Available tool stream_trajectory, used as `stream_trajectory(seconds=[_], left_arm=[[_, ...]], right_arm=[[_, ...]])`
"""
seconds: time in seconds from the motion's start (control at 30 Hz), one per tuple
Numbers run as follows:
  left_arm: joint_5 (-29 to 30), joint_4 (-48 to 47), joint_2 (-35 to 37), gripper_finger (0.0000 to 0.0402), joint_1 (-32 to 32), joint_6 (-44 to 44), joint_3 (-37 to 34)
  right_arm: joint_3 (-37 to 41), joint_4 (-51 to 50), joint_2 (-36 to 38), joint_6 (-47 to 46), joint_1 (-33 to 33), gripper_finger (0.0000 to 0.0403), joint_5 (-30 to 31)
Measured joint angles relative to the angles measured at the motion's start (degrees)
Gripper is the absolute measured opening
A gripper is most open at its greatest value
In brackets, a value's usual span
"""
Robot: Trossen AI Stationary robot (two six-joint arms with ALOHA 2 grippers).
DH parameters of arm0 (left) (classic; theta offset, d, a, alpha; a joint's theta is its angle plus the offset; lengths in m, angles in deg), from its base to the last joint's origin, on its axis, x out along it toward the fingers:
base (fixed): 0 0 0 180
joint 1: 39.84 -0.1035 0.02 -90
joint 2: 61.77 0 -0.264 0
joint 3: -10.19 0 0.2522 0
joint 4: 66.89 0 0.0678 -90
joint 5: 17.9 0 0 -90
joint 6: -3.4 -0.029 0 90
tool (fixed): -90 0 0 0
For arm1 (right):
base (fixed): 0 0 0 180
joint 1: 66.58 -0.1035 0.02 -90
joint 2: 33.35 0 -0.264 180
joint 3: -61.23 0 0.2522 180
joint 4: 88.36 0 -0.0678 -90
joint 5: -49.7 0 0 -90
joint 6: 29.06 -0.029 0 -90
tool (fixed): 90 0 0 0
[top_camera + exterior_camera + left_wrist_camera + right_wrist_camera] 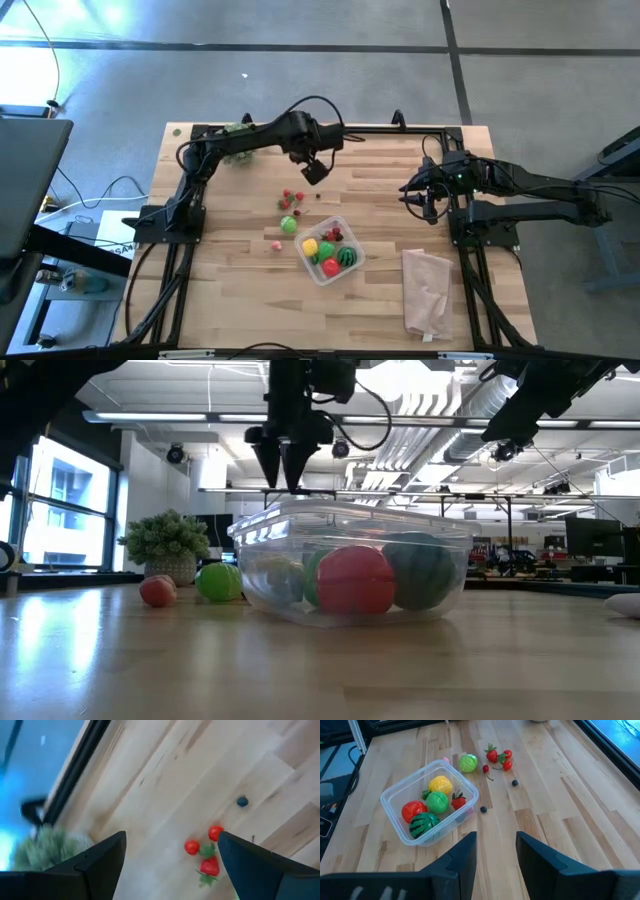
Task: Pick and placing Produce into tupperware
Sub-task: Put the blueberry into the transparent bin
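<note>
Dark and empty, the left gripper (313, 170) hangs above the table (230, 300) with its fingers (100, 860) spread wide, over bare wood toward the far edge. Just below it lie a strawberry and two small round red fruits (204, 854) in a cluster, with a tiny dark blueberry (242, 801) near them.

Nearer the front edge from the cluster sits a green ball (289, 225), apart from the container, and a small pinkish piece (277, 245) lies beside it.

The clear tupperware (395, 792) stands near the table's middle. Inside it: a yellow fruit (440, 784), a green fruit (437, 802), a red tomato (412, 810), a striped watermelon ball (423, 823) and a strawberry (458, 801). A second blueberry (483, 809) rests just outside its wall.

The right gripper (421, 200) waits near the right edge, fingers narrowly parted, holding nothing.
</note>
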Motion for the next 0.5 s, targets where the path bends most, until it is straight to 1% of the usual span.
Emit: stream_trajectory(seconds=[0.1,0.27,0.33,0.5], left_arm=[[-1.08,3.65,0.0,0.0303,-0.07,-7.39,0.0],[-1.02,7.65,0.02,0.0303,-0.08,-9.12,-0.17],[-1.48,9.78,0.15,0.0303,-0.06,-9.32,-1.86],[-6.6,13.99,0.89,0.0303,0.03,-12.17,-6.27]], right_arm=[[0.0,0.0,0.0,0.0,0.01,0.0129,-0.01],[0.0,0.0,0.01,0.0,0.0,0.0129,-0.02],[0.0,0.0,0.0,0.0,0.01,0.0129,-0.02],[0.0,0.0,0.01,0.0,0.0,0.0129,-0.22]])
